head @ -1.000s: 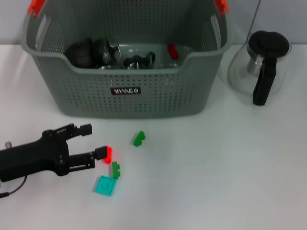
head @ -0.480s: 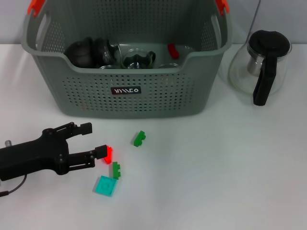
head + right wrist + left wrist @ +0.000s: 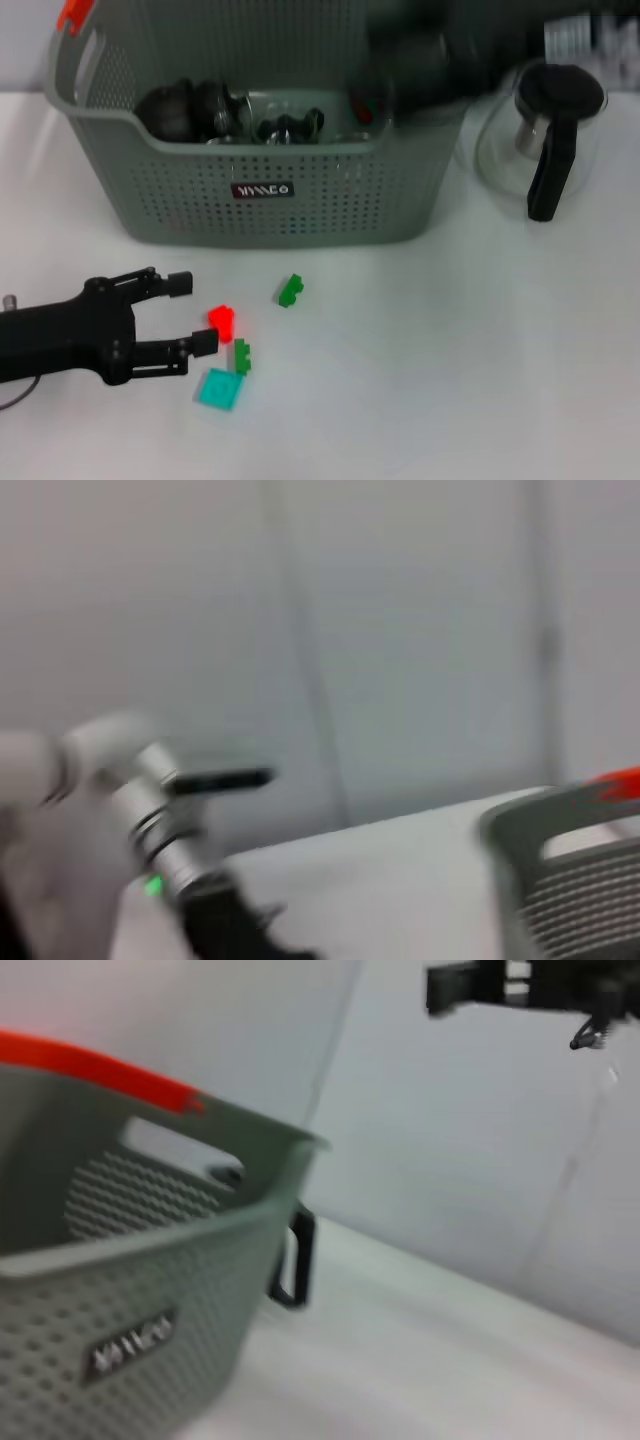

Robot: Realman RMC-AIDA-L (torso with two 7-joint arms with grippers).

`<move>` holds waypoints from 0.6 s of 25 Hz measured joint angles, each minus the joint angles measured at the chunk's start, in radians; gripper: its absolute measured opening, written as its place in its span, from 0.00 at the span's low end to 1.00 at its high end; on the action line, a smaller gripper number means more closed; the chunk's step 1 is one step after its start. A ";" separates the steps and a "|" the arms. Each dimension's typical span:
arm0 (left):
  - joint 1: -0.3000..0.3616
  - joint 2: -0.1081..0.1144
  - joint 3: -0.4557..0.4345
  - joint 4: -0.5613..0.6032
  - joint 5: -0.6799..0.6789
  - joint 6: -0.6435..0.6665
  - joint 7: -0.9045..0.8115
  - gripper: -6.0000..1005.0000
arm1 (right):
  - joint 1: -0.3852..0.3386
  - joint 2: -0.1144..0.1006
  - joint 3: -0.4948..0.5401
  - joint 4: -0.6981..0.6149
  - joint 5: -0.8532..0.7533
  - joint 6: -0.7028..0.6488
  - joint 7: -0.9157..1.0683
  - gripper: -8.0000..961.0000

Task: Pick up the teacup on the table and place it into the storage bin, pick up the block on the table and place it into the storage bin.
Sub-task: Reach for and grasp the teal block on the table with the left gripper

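The storage bin (image 3: 260,215) stands at the back of the table, with dark and glass teacups (image 3: 175,108) lying inside it. No teacup shows on the table. A red block (image 3: 222,320) lies on the white table just past the fingertips of my left gripper (image 3: 192,313). That gripper is open and low at the front left, and it holds nothing. My right arm (image 3: 470,55) is a dark blur above the bin's far right corner. It also shows far off in the left wrist view as the dark right arm (image 3: 520,985).
Two green blocks (image 3: 291,290) (image 3: 241,355) and a teal tile (image 3: 218,388) lie in front of the bin near the red block. A glass teapot (image 3: 545,140) with a black handle stands right of the bin. The bin's orange handle clip (image 3: 100,1065) shows in the left wrist view.
My left gripper has drawn back toward the front left, and its lower finger has come off the red block. My right arm has swept in over the bin's far right corner.
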 joint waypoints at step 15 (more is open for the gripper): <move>-0.080 -0.019 0.416 0.256 0.131 -0.153 -0.113 0.87 | -0.156 0.052 -0.076 0.206 -0.107 -0.035 -0.166 0.98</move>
